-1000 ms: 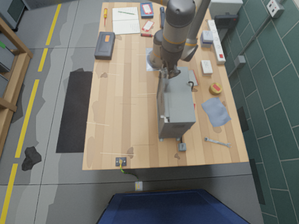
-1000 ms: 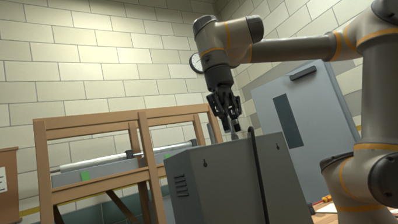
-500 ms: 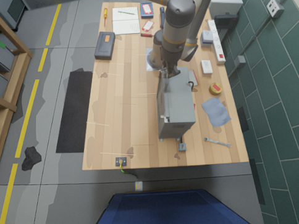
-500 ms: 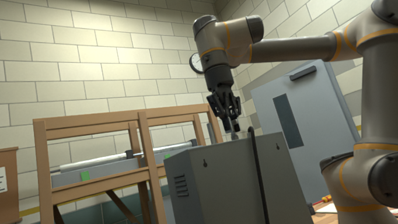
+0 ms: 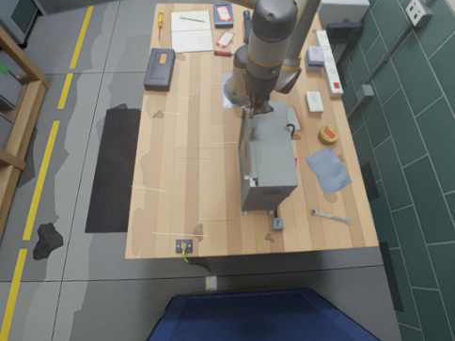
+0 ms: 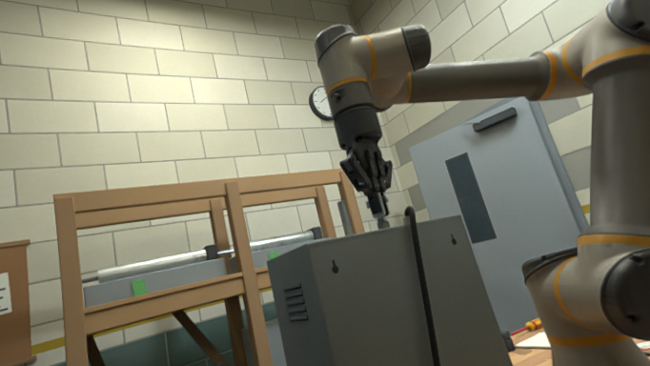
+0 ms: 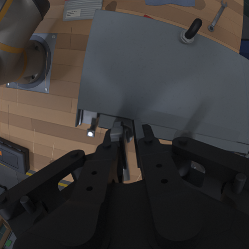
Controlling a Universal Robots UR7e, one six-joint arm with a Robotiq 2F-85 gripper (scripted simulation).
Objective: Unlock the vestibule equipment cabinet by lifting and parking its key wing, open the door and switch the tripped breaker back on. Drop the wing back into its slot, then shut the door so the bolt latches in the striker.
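The key wing (image 7: 119,132) sits at the front top edge of the grey cabinet (image 5: 268,157), near the corner closest to the arm's base. The cabinet stands upright in the middle of the wooden bench, and its door looks closed. A black cable gland (image 7: 191,30) sticks up from the cabinet's top. The breaker is hidden inside. My gripper (image 7: 127,139) comes straight down over that front edge (image 6: 376,207). It is closed on the key wing.
Behind the cabinet the arm's base plate (image 5: 232,89) is bolted to the bench. A grey case (image 5: 160,68) lies to the left. A blue cloth (image 5: 329,169), a yellow tape roll (image 5: 327,135) and a spanner (image 5: 331,216) lie to the right.
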